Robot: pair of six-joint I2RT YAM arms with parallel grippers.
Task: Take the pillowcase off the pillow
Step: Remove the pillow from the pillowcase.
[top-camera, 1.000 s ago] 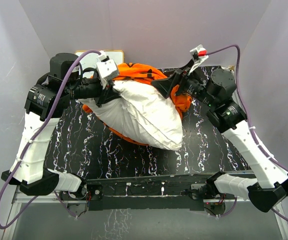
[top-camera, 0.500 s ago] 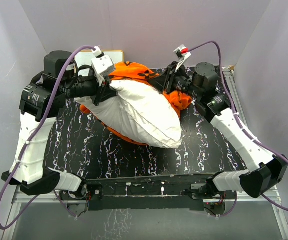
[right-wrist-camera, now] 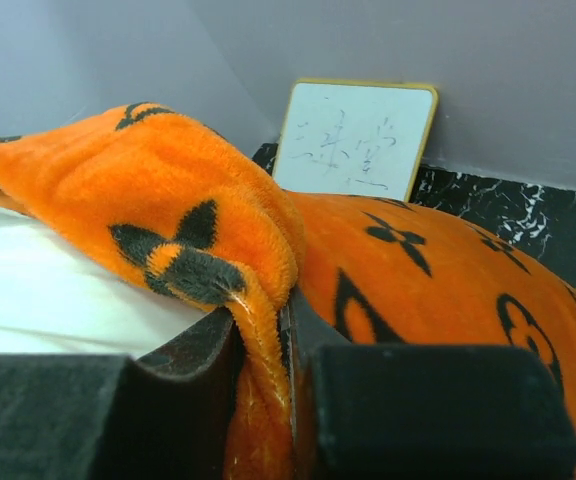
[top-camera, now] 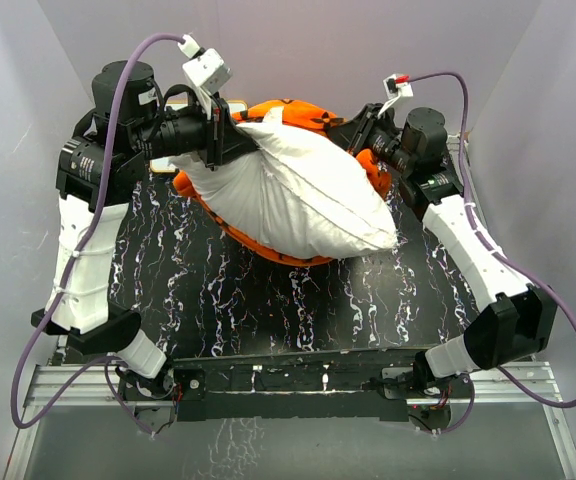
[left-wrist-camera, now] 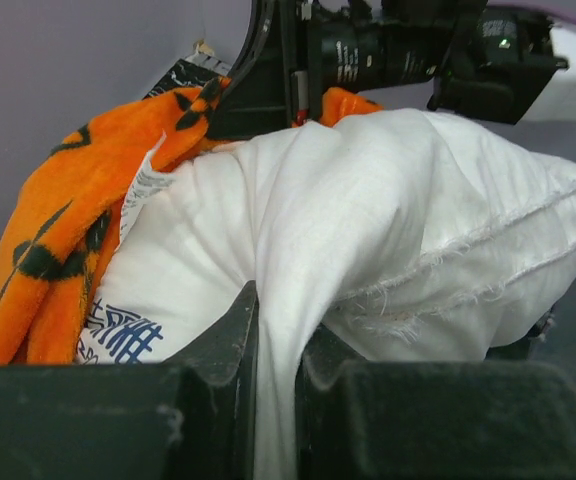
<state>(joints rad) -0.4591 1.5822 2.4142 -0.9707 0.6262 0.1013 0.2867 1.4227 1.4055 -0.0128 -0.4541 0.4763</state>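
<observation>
- Pillow point(top-camera: 303, 200) — white, mostly bared, slung between both grippers over the black marbled table point(top-camera: 268, 300).
- Pillowcase point(top-camera: 280, 108) — orange, bunched at the pillow's far end and underneath it.
- Left gripper point(left-wrist-camera: 276, 360): jaws clenched on a pillow fold.
- Right gripper point(right-wrist-camera: 263, 350): jaws pinching the pillowcase edge.
- Whiteboard point(right-wrist-camera: 356, 140): leaning against the back wall.

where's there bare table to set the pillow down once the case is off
Bare table runs along the near side, between the pillow and the arm bases. The far edge is crowded: left gripper, right gripper, bunched pillowcase and whiteboard.
</observation>
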